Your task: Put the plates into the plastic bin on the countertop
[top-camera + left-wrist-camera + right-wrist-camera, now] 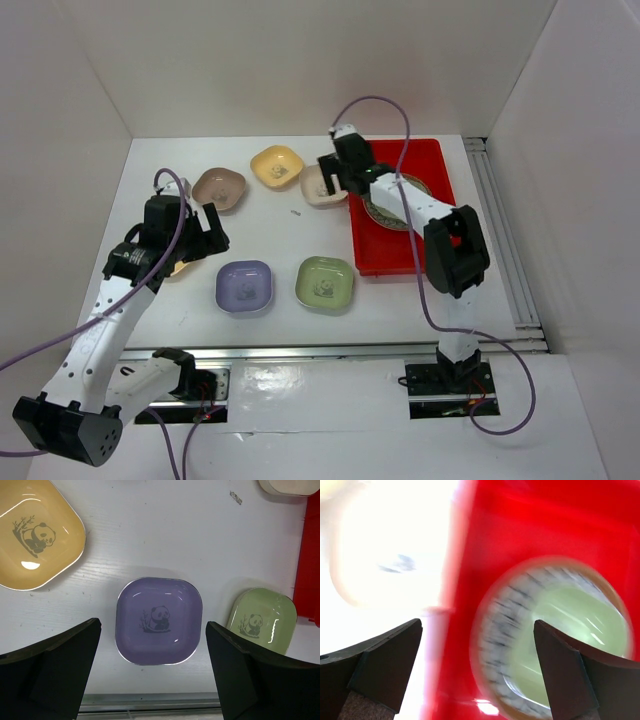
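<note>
The red plastic bin (420, 160) stands at the right of the white countertop (290, 235). The round patterned plate (388, 212) lies in it, partly under my right arm. In the blurred right wrist view the plate (505, 630) has a pale green middle. My right gripper (338, 182) is open and empty above the bin's left wall (455, 580), beside the cream dish (318, 188). My left gripper (205, 238) is open and empty above the lavender dish (159, 621). The green dish (325, 283), yellow dish (276, 166) and brown-pink dish (219, 188) lie on the countertop.
Another yellow dish (35, 532) lies under my left arm, mostly hidden in the top view. White walls close the left, back and right sides. A metal rail (505, 240) runs right of the bin and another along the near edge (330, 350).
</note>
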`<move>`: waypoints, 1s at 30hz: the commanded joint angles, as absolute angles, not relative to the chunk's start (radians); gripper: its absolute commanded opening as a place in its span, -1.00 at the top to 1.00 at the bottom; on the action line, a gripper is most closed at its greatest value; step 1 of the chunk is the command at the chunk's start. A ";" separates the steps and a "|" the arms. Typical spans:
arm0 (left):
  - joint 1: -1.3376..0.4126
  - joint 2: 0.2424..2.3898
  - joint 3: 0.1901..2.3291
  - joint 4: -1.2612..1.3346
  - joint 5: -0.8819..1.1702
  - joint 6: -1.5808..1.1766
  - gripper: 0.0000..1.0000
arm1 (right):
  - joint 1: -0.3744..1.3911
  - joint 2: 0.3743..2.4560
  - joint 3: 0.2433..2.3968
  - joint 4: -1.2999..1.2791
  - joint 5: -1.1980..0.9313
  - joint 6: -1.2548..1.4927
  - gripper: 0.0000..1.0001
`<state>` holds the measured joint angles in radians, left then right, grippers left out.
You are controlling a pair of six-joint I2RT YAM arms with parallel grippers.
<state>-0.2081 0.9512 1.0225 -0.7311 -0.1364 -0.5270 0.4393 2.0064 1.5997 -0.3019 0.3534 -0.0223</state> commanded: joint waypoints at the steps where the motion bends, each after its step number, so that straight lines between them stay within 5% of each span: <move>1: -0.202 0.924 1.016 -0.695 -0.135 -0.517 -0.99 | 0.584 2.000 1.716 -0.229 0.152 -0.029 -0.99; 7: -0.202 0.923 1.015 -0.695 -0.144 -0.517 -0.99 | 0.594 2.181 1.908 -0.342 0.190 -0.083 -0.97; 21: -0.202 0.923 1.015 -0.695 -0.144 -0.517 -0.99 | 0.603 2.198 1.732 -0.233 0.129 -0.083 -0.94; 30: -0.202 0.914 1.015 -0.695 -0.153 -0.517 -0.99 | 0.612 2.292 1.764 -0.206 0.083 -0.103 -0.72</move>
<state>-0.2081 0.9314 1.0134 -0.7296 -0.1413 -0.5266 0.5987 2.2787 1.7447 -0.2691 0.1135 -0.0830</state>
